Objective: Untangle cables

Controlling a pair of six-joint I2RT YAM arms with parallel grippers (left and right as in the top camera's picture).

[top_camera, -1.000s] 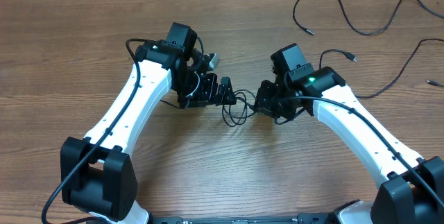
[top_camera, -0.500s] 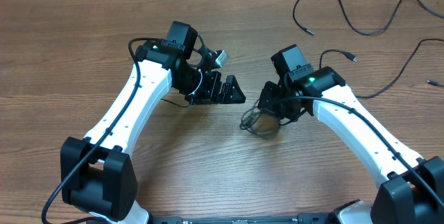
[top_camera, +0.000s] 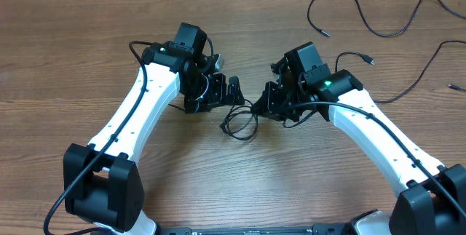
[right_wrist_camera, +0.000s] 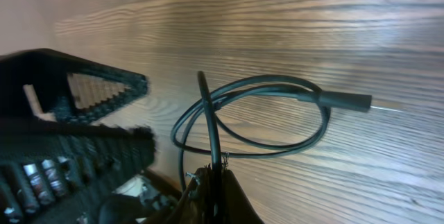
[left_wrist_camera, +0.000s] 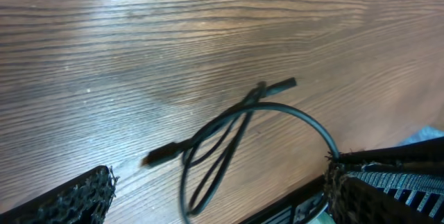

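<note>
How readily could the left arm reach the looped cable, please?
Probably yes: the looped cable lies uncovered just ahead of the left gripper, its jaws open, though the right gripper grips one strand.

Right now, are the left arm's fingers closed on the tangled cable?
No, the left wrist view shows the left fingers wide apart, with the cable looping in the gap between them.

Brown wood-grain table (top_camera: pixel 65 60), soft glare.

Wooden table (top_camera: pixel 73 46), looped black cable (top_camera: pixel 239 126) (centre), loose cables (top_camera: pixel 355 1) far right
</note>
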